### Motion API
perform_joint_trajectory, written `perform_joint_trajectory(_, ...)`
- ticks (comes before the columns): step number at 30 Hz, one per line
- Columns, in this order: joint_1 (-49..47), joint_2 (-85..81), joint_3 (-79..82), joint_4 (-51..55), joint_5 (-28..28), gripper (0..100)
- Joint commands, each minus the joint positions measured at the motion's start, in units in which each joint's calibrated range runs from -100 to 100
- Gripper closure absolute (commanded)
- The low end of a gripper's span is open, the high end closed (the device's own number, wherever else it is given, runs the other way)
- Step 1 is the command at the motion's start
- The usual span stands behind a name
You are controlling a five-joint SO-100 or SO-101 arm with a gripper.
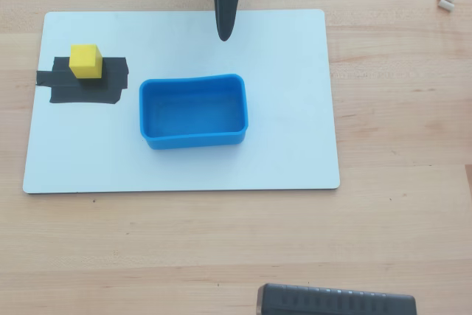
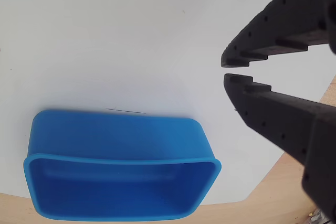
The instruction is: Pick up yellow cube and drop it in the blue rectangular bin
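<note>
The small matte yellow cube [image 1: 85,60] sits on a black tape patch [image 1: 82,81], slightly turned. Beside it, the empty blue plastic rectangular bin [image 1: 193,111] lies lengthwise left-right overhead. The black gripper [image 2: 227,72] hovers apart, fingertips nearly closed, seemingly empty.

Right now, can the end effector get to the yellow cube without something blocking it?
Probably yes. The yellow cube sits alone on the black tape patch, left of the blue bin in the overhead view, with nothing above it. The end effector holds nothing.
</note>
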Motion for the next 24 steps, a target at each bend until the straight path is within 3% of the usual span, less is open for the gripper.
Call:
perform_joint_trajectory(1, -1.78, -1.26, -0.28, 0.20, 0.29, 100)
perform_joint_trajectory(8, -1.52, -1.26, -0.28, 0.20, 0.29, 100)
perform_joint_trajectory(12, 3.46, -1.26, -3.28, 0.28, 1.81, 100)
perform_joint_trajectory(24, 9.03, 24.85, -34.73, 9.70, 5.96, 100)
